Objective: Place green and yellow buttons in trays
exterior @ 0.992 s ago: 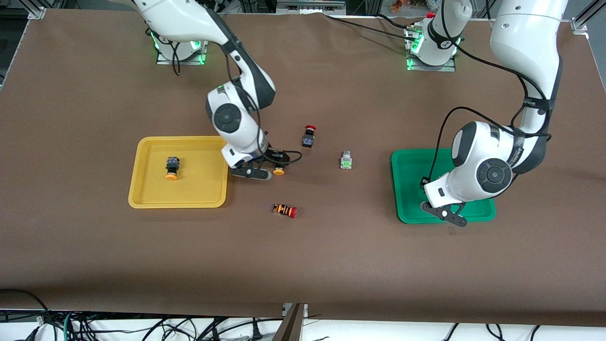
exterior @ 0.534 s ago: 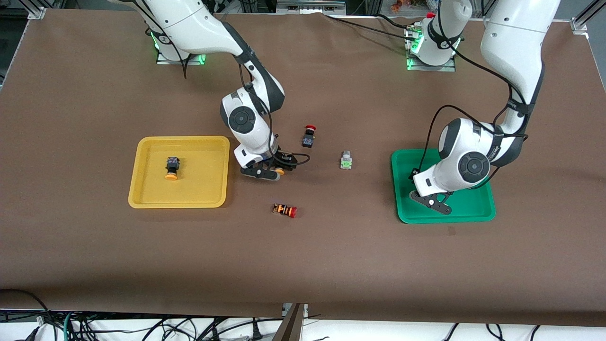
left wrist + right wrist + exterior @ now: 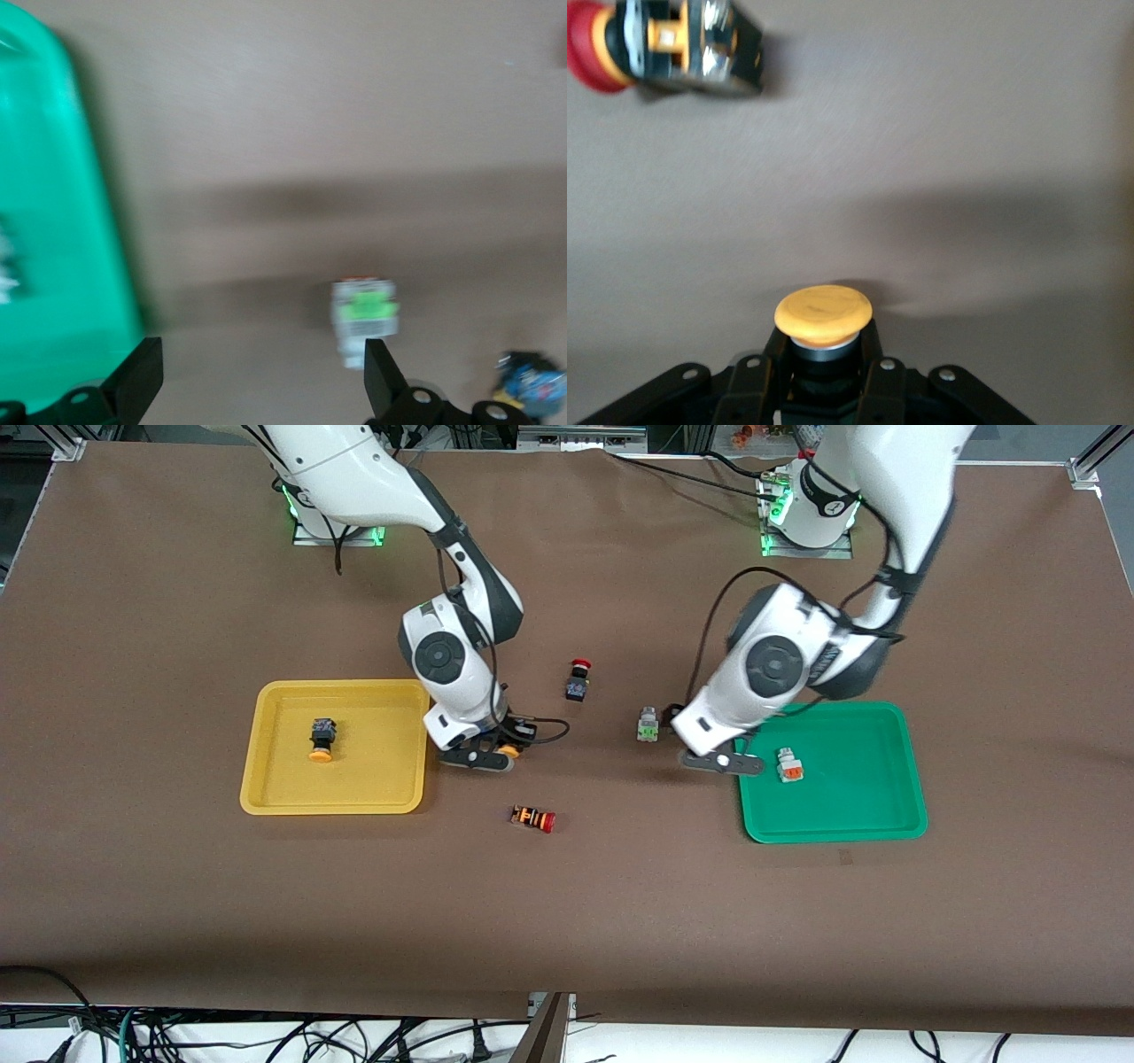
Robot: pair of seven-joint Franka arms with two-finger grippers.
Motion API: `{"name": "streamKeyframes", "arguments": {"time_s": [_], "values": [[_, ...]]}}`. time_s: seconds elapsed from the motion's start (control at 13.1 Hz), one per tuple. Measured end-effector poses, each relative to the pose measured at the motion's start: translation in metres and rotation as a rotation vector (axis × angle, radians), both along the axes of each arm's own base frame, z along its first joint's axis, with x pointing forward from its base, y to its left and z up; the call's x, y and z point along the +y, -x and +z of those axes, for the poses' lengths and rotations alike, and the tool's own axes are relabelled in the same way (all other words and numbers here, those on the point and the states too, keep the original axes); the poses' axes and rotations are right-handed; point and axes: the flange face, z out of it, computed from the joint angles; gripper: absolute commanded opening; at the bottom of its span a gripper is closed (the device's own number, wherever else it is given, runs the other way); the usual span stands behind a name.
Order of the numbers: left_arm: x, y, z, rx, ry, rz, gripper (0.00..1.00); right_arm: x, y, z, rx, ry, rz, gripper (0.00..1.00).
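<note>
- Nearest the front camera: the orange-striped red-capped button point(image 3: 532, 818) lying on its side on the table point(image 3: 620, 921). Not a task item, I leave it.
- Yellow tray point(image 3: 266, 797) toward the right arm's end. One yellow-capped button point(image 3: 321, 740) already lies in it.
- Right gripper point(image 3: 485, 751) sits just beside the yellow tray's rim, over bare table. My right wrist view shows the fingers clenched on a second yellow-capped button point(image 3: 823, 316), cap pointing out from the fingertips.
- Key relation for this arm: the tray lies right next to the gripper, toward the right arm's end, so I judge a short sideways carry and a drop is all that remains.
- Green tray point(image 3: 895, 824) toward the left arm's end. An orange-faced white button point(image 3: 788, 766) lies in it.
- Left gripper point(image 3: 722, 760) hovers at the tray's inner rim, fingers spread wide, holding nothing.
- Green-faced white button point(image 3: 648, 726) lies on the table just beside the left gripper, away from the green tray. Long axis runs roughly toward and away from the front camera, green face at the nearer end. Left arm is plainly the nearer one, so I'd take it next.
- Farthest: red-capped black button point(image 3: 578, 680), not a task item.
</note>
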Motion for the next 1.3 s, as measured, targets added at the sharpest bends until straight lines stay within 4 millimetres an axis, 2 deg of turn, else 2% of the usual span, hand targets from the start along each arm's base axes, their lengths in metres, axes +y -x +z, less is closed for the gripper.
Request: {"name": "streamKeyframes", "arguments": {"time_s": [0.15, 0.31, 0.38, 0.53, 0.61, 0.69, 0.76, 0.84, 0.92, 0.99, 1.15, 1.3], "values": [[-0.035, 0.015, -0.033, -0.017, 0.028, 0.011, 1.00, -0.042, -0.021, 0.029, 0.023, 0.051, 0.086, 0.20], [-0.049, 0.024, -0.065, -0.014, 0.046, 0.004, 1.00, -0.096, -0.038, 0.052, 0.062, 0.098, 0.176, 0.21], [-0.049, 0.026, -0.076, -0.003, 0.045, 0.004, 0.95, -0.125, -0.042, 0.054, 0.071, 0.115, 0.212, 0.22], [-0.047, 0.027, -0.085, 0.008, 0.041, 0.006, 0.43, -0.179, -0.041, 0.040, 0.087, 0.145, 0.253, 0.35], [-0.047, 0.027, -0.086, 0.008, 0.040, 0.006, 0.21, -0.200, -0.035, 0.025, 0.079, 0.150, 0.247, 0.61], [-0.047, 0.027, -0.086, 0.008, 0.040, 0.006, 0.09, -0.213, -0.025, 0.008, 0.063, 0.144, 0.224, 0.82], [-0.047, 0.027, -0.086, 0.009, 0.040, 0.006, 0.02, -0.220, -0.015, -0.006, 0.055, 0.138, 0.201, 0.93], [-0.047, 0.027, -0.086, 0.010, 0.038, 0.006, 0.00, -0.220, -0.009, -0.012, 0.059, 0.134, 0.192, 0.97], [-0.046, 0.027, -0.085, 0.020, 0.031, 0.004, 0.00, -0.217, -0.009, -0.009, 0.062, 0.126, 0.193, 0.97], [-0.044, 0.027, -0.082, 0.038, 0.016, 0.002, 0.00, -0.211, -0.012, 0.000, 0.072, 0.114, 0.198, 0.98], [-0.038, 0.020, -0.060, 0.071, -0.021, 0.003, 0.00, -0.198, -0.024, 0.035, 0.094, 0.074, 0.209, 0.99], [-0.019, 0.002, -0.015, 0.101, -0.098, 0.002, 0.00, -0.192, -0.032, 0.077, 0.091, 0.037, 0.214, 0.99]]}}
